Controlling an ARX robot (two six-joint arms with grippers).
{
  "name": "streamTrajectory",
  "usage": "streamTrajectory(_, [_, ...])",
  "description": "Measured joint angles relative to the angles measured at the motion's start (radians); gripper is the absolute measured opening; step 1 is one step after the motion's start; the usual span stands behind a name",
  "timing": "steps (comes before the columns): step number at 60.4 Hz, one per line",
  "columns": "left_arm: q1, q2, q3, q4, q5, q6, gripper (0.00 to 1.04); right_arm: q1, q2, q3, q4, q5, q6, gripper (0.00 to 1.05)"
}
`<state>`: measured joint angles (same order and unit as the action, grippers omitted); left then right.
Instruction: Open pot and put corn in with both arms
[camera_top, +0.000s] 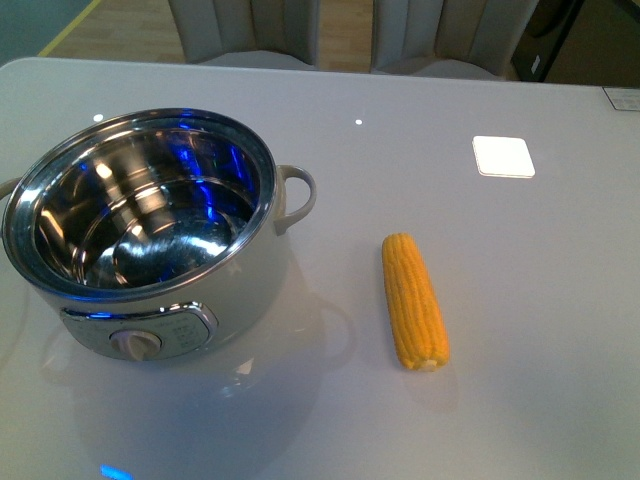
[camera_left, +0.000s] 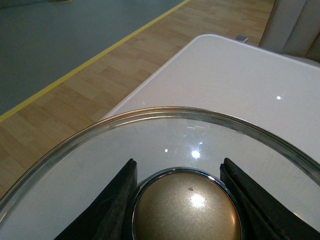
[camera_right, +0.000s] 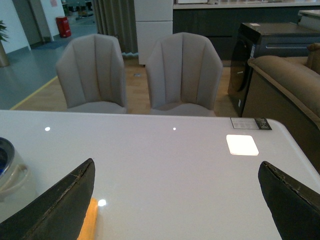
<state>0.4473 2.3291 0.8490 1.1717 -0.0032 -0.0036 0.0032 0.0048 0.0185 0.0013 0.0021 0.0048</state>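
The white pot (camera_top: 150, 240) stands uncovered at the left of the table, its steel bowl empty. The yellow corn (camera_top: 414, 300) lies on the table to its right, pointing away from me. Neither arm shows in the front view. In the left wrist view my left gripper (camera_left: 182, 200) is shut on the gold knob (camera_left: 186, 210) of the glass lid (camera_left: 165, 130), held over the table's left corner. My right gripper (camera_right: 175, 200) is open above the table; a strip of the corn (camera_right: 89, 220) shows beside one finger (camera_right: 60, 205), and the pot's handle (camera_right: 12, 175) is at the edge.
A white square coaster (camera_top: 503, 156) lies at the far right of the table (camera_top: 420, 140). Two grey chairs (camera_right: 140, 70) stand behind the far edge. Wooden floor with a yellow line (camera_left: 90, 62) lies beyond the table's left corner.
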Motion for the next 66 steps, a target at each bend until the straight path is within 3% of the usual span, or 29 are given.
streamTrajectory(30, [-0.034, 0.18, 0.002, 0.203, 0.058, 0.097, 0.44, 0.0, 0.0, 0.0, 0.0, 0.0, 0.0, 0.96])
streamTrajectory(66, [-0.044, 0.278, 0.021, 0.216, 0.093, 0.092, 0.44, 0.0, 0.0, 0.0, 0.0, 0.0, 0.0, 0.96])
